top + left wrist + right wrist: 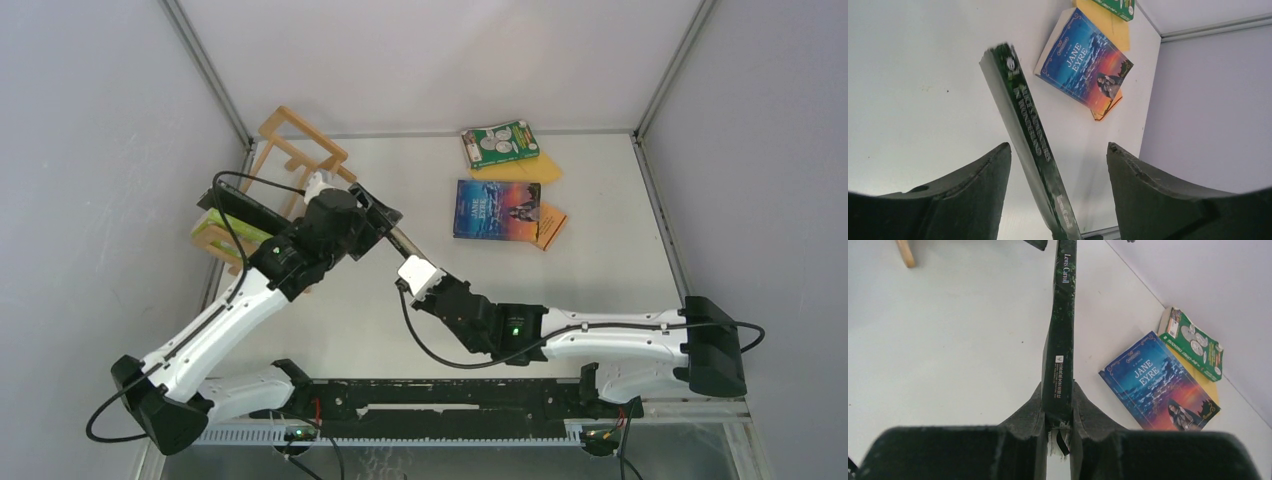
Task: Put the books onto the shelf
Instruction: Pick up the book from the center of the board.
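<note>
Shelf [300,152] stands at ten o'clock on the bench [600,280], with a lime-green book [222,232] at its near end. Left pincer [1059,148] is spread, its fingers on either side of the black book [1062,315] without touching it. Right pincer [1058,412] pinches that book's spine over the bench centre. Blue book [497,209] lies at one o'clock. Beyond it, the green book with white circles [503,143] rests on a yellow-orange book [540,170].

The left arm [230,320] hides much of the shelf [314,131], the black book [1060,340] runs off the right wrist view's top edge, its spine lettering blurs in the left wrist view, and the green book [502,143] covers most of the yellow book [545,170].
</note>
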